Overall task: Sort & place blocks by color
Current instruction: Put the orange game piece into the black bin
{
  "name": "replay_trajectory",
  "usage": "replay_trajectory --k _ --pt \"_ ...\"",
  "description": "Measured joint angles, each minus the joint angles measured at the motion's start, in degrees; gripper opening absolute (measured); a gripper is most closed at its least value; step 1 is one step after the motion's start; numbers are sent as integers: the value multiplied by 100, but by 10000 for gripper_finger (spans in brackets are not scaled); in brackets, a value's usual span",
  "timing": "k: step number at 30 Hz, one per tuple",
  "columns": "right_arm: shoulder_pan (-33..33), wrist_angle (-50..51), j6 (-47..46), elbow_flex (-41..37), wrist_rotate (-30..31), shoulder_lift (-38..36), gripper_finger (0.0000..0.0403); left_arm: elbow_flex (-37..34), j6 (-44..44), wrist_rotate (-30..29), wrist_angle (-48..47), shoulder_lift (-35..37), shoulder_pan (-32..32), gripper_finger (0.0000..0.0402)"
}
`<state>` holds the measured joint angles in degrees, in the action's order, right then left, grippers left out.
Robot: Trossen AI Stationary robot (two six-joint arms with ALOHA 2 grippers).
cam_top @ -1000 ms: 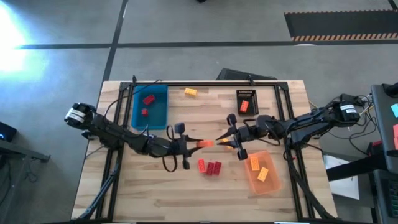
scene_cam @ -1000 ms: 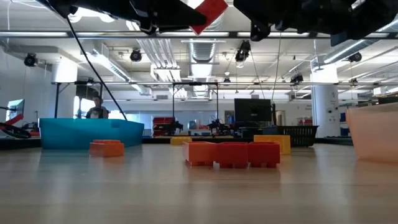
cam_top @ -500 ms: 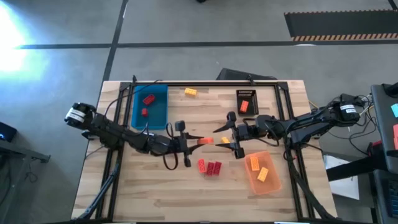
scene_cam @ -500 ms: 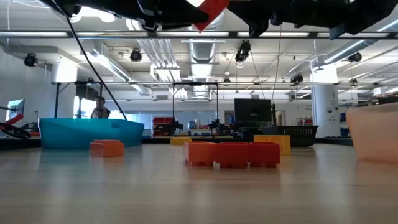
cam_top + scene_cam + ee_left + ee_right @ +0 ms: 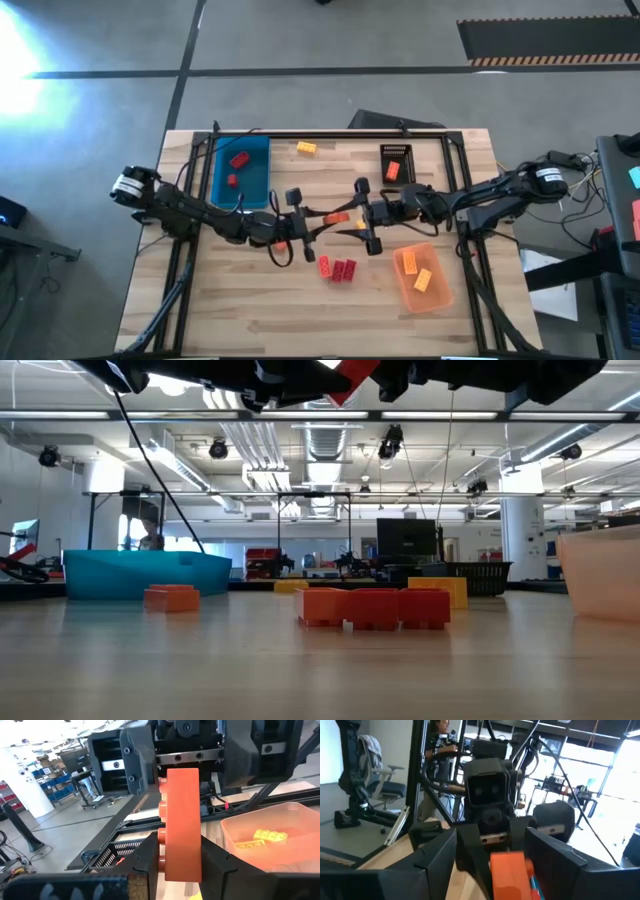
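One orange-red block (image 5: 337, 217) hangs above the middle of the table, and my left gripper (image 5: 322, 219) is shut on it. In the left wrist view the block (image 5: 182, 815) stands between that gripper's fingers, with the right gripper's body behind it. My right gripper (image 5: 347, 216) faces it from the table's right, open. Its fingers (image 5: 437, 855) stand on either side of the block's free end (image 5: 512, 870) with gaps showing. Red blocks (image 5: 338, 268) lie on the table just nearer. In the low view the held block (image 5: 352, 374) shows at the top. My left gripper pinches the block's near end (image 5: 181, 862) between its two fingers, one on the studded face and one on the opposite face. The fingers reach level from the table's left and lie along the block. The block sticks out past the fingertips, clear of the table.
A blue tray (image 5: 255, 150) at the far left holds two red blocks. A black tray (image 5: 397, 150) at the far right holds an orange one. A translucent orange tray (image 5: 435, 298) at the near right holds two yellow ones. A yellow block (image 5: 306, 148) lies near the far edge.
My right gripper has opened and gone toward the table's left, so its fingers now stand around the block's free end. My left gripper has carried the block a little toward the far edge and the right, still clear of the table.
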<state>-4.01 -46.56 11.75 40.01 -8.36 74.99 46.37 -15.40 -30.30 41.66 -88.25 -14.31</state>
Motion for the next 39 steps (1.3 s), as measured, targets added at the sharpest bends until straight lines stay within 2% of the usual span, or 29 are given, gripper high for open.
replay_trajectory --k 5,13,30,33,39 --pt "4 35 31 72 11 139 190 -2 -1 0 43 0 -1 77" --pt "9 43 173 98 31 157 83 -11 -15 73 100 0 -6 77" --pt "30 117 162 92 22 163 83 -20 157 57 98 0 -4 103" --pt "30 186 161 83 17 163 83 -22 157 85 129 8 -2 129" --pt "55 458 70 76 78 157 83 -62 153 81 -31 35 0 207"
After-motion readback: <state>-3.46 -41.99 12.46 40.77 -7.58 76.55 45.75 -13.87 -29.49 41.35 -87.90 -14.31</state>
